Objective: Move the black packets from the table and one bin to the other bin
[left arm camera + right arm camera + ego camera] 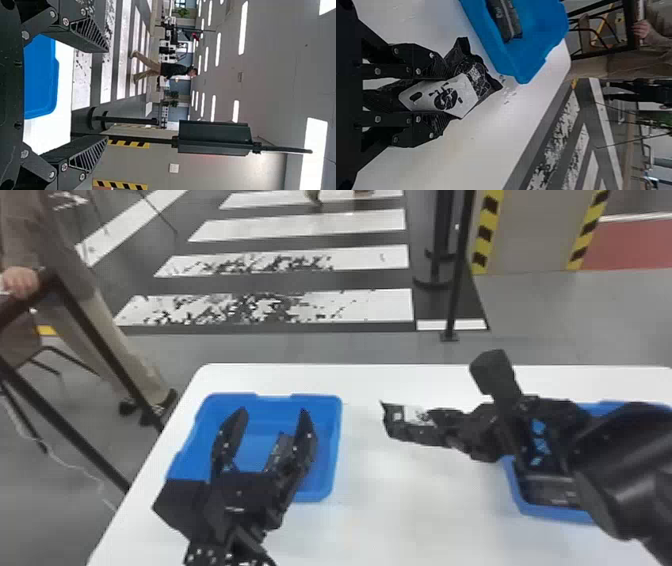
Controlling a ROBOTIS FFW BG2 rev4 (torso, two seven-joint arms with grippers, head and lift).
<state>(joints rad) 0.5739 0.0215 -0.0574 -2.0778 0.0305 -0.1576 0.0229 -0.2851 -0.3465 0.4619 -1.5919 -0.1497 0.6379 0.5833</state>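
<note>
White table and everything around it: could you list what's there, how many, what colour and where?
Table: one, white, under the bins.
Left bin: one, blue.
Right bin: one, blue, partly hidden by the right arm.
Held packet: one, black with a white label, between the bins.
Packet in the left bin: one seen, black.
Right bin's contents: dark, partly hidden, count unclear.
Floor stripes: several, white, beyond the table.
Posts: at least two, black, beyond the table.
Panel: one, grey, yellow-and-black edges, far right.
Chair: one, brownish, far left.
Left gripper: one, black, open over the left bin.
Right gripper: one, black, closed on the held packet.
</note>
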